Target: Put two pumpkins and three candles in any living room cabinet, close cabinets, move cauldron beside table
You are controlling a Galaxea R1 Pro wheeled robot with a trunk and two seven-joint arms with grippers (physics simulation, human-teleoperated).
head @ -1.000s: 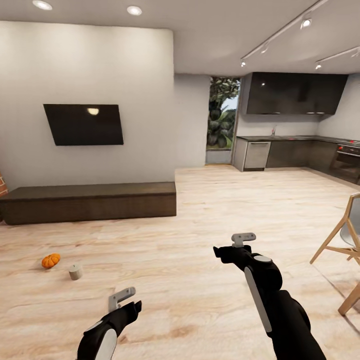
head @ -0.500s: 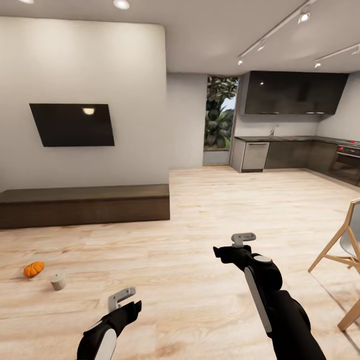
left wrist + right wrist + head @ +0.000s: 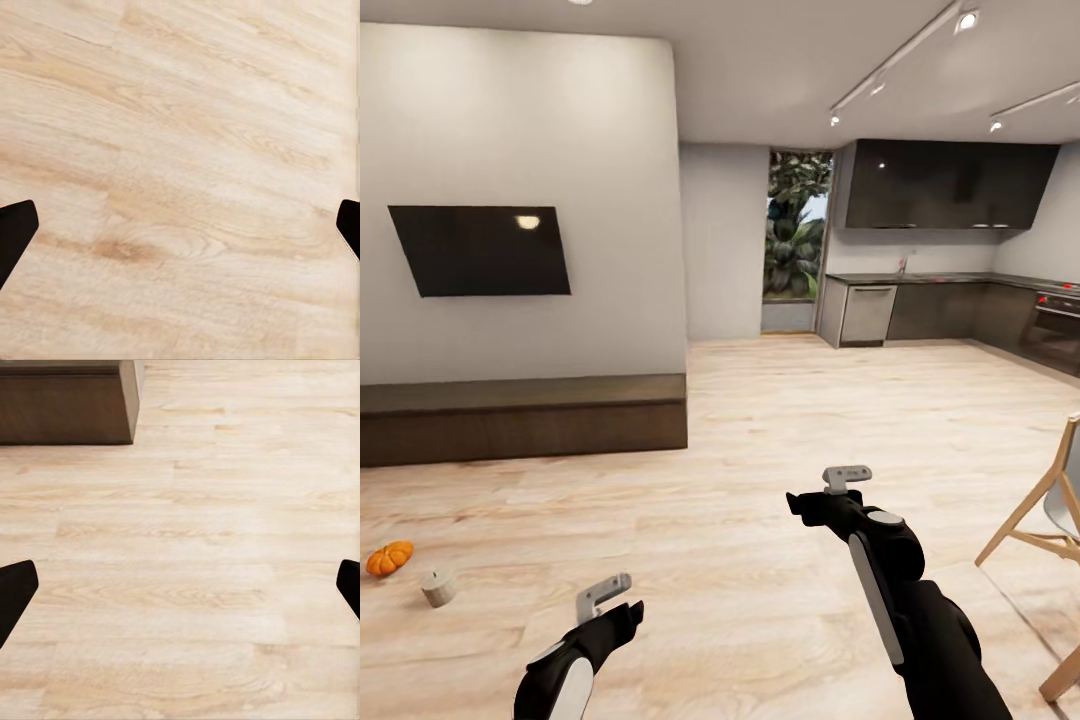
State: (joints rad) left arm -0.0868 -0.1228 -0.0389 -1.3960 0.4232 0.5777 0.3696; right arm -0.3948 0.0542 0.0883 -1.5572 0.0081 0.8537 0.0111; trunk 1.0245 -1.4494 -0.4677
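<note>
pumpkin and candle wait on the floor, both grippers empty

from where i stand, one pumpkin (image 3: 388,557) sits on the wooden floor (image 3: 780,430) at the far left, with a candle (image 3: 438,586) just beside it, apart from it. the long low cabinet (image 3: 520,418) runs along the wall under the tv (image 3: 480,250), its fronts shut. the left gripper (image 3: 603,594) and right gripper (image 3: 846,477) hang over bare boards, jaws spread wide, holding nothing.

the pumpkin looks light, hard and ribbed; i'd pinch it across its belly, not by the stem, as the rounded sides may slip. the candle seems stiff and waxy; grip its straight sides at mid-height.
</note>
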